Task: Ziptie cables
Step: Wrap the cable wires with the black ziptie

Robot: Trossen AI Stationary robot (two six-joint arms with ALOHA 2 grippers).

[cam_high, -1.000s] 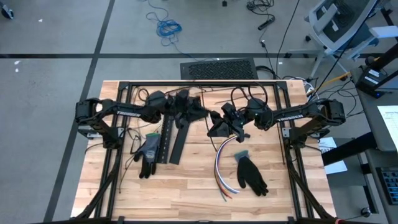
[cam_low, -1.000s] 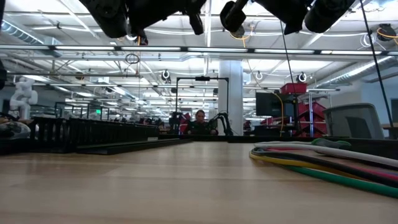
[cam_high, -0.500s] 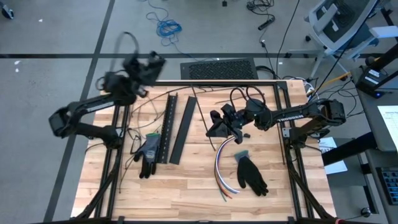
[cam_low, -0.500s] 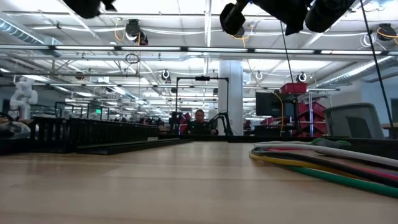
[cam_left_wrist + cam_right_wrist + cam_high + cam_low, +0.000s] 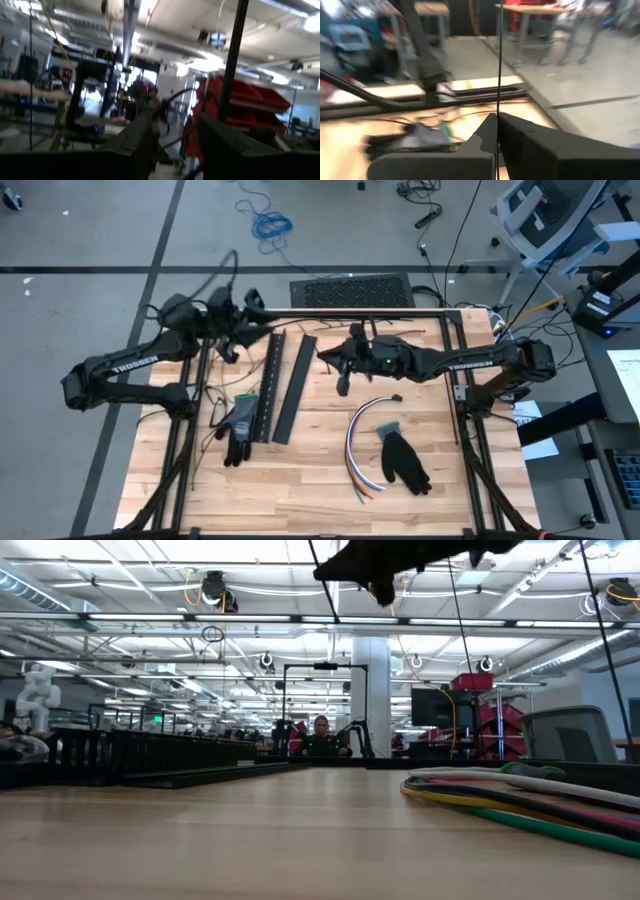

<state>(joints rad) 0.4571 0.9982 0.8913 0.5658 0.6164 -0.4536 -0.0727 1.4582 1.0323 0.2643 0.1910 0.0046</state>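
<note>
A wooden table (image 5: 320,470) is seen on a grey floor (image 5: 90,310). The cables (image 5: 362,442) are laid in a curve right of the black strips (image 5: 283,388), with one glove (image 5: 405,460) beside them and another glove (image 5: 238,428) left of the strips. The left gripper (image 5: 250,308) is raised past the strips' far end, fingers (image 5: 220,145) spread with nothing between. The right gripper (image 5: 340,360) is held just right of the strips, pinching a thin black strand (image 5: 498,60). A seated person (image 5: 321,737) is visible in the room behind.
</note>
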